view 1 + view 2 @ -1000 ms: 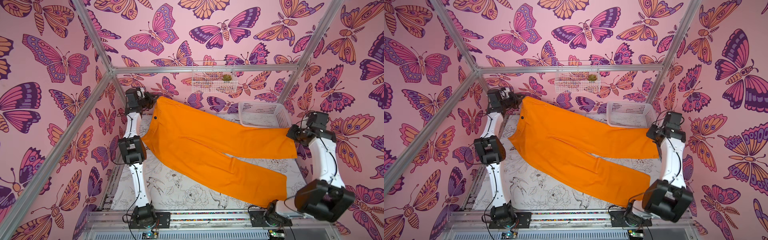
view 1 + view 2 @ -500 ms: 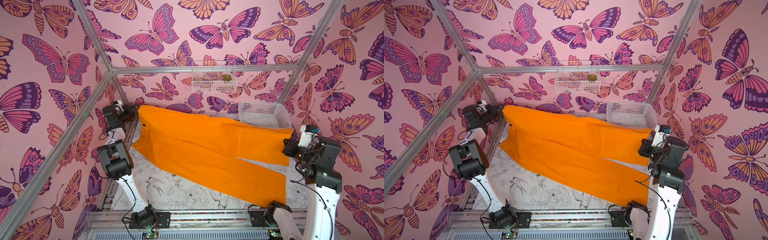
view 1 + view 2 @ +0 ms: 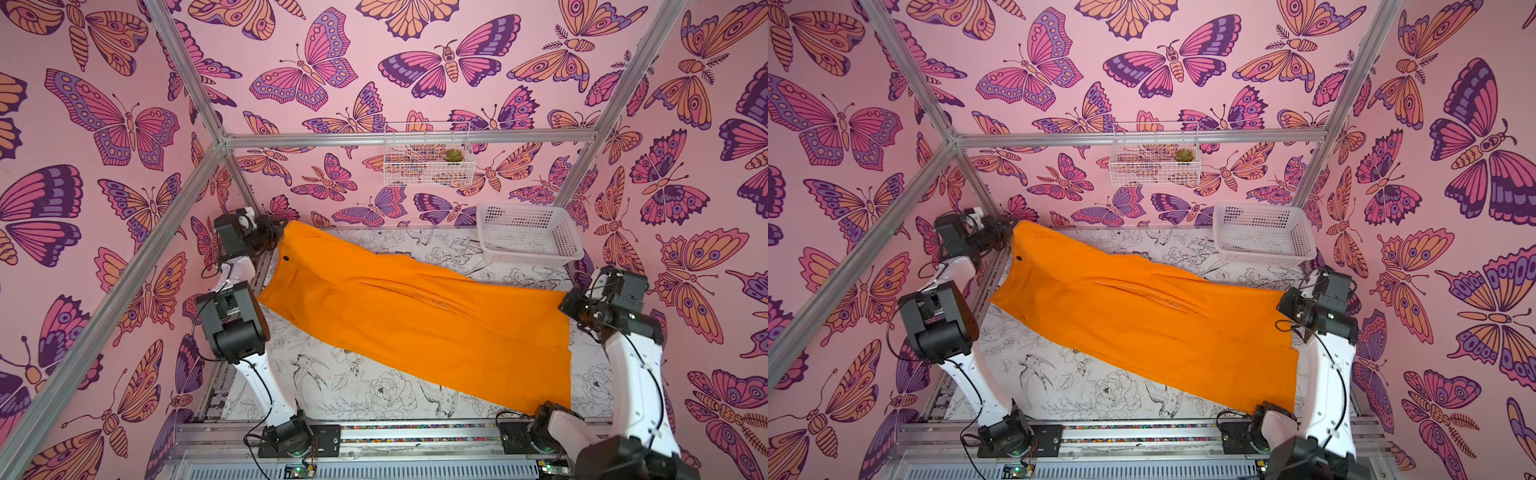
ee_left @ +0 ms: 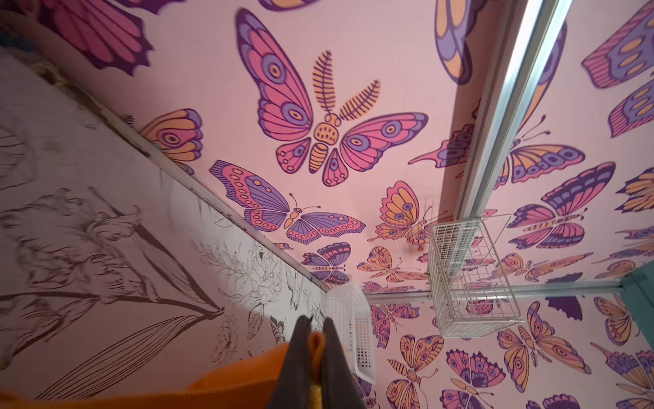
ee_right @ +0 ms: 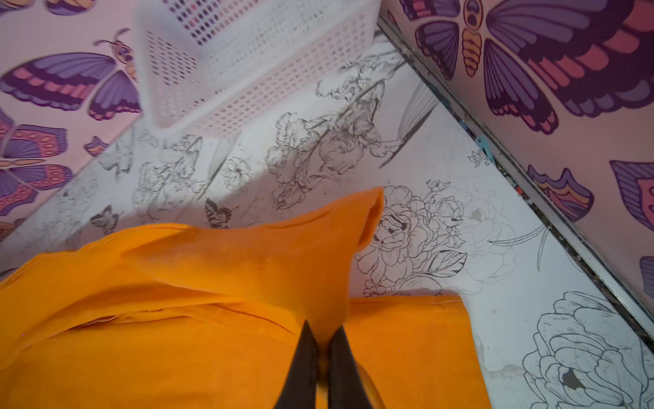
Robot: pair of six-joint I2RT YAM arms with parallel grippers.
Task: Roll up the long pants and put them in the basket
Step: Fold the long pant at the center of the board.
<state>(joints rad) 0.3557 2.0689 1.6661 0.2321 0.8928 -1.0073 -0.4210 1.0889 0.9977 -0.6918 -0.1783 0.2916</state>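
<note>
While both pincers are clamped shut on cloth, the left pincer [image 4: 316, 327] at the waist corner, the right pincer [image 5: 322, 331] at a leg hem, the long pants [image 3: 415, 324] stretch across the desk [image 3: 332, 374], legs overlapped; uneven pulling could slip the thin pinch or skew them.

The long pants [image 3: 415, 320] are plain bright orange cloth, stretched out nearly flat in both top views [image 3: 1142, 328]. They run diagonally from the waist at 10 o'clock to the hems at 4 o'clock. The two legs lie together, partly overlapping, with shallow creases along the line between them. The waist corner at 10 o'clock and the hem corner at 4 o'clock are raised and pinched.
</note>
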